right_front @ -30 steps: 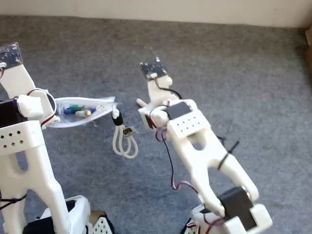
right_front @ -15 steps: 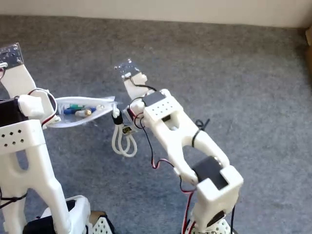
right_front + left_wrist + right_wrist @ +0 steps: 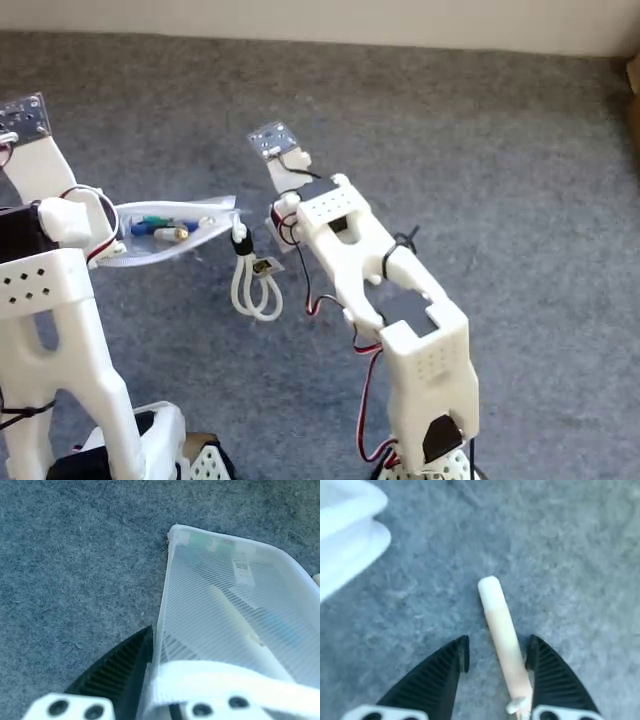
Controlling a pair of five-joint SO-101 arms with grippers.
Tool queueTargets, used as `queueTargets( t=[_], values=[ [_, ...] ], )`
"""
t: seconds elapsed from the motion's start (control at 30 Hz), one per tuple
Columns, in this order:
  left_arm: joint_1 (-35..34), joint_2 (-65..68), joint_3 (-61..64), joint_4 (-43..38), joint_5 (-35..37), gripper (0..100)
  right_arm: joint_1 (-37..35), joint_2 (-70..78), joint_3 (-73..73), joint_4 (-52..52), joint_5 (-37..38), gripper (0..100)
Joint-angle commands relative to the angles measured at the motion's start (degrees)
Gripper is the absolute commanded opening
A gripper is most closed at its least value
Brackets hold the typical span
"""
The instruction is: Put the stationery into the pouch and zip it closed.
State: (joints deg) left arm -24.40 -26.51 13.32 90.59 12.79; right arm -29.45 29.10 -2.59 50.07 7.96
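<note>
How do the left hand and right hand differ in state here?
The left hand is shut on the pouch at its edge; the right hand is open and holds nothing. The left hand's pouch carries stationery; the right hand straddles a cream pen lying loose on the carpet. Both point down at grey carpet.

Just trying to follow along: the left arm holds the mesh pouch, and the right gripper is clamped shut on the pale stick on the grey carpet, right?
Not quite: the right wrist view shows the right gripper open, jaws either side of the pale stick on the grey carpet. The left arm does hold the mesh pouch.
</note>
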Motion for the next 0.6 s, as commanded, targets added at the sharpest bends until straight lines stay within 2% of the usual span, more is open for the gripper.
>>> queueTargets(
  t=[0.0, 0.07, 0.23, 0.57],
  values=[
    [-0.7, 2.2, 0.3, -0.7, 0.5, 3, 0.7, 1.3, -3.7, 0.3, 0.8, 17.6],
    [-0.7, 2.2, 0.3, -0.6, 0.5, 3, 0.7, 2.2, -3.8, 0.5, 0.8, 15.1],
    [-0.7, 2.2, 0.3, -0.5, 0.5, 3, 0.8, 1.6, -3.6, 1.1, 0.7, 0.2],
    [-0.8, 2.2, 0.3, -0.4, 0.5, 3, 2.8, -0.8, -4.0, 11.1, 0.5, 0.5]
  ],
)
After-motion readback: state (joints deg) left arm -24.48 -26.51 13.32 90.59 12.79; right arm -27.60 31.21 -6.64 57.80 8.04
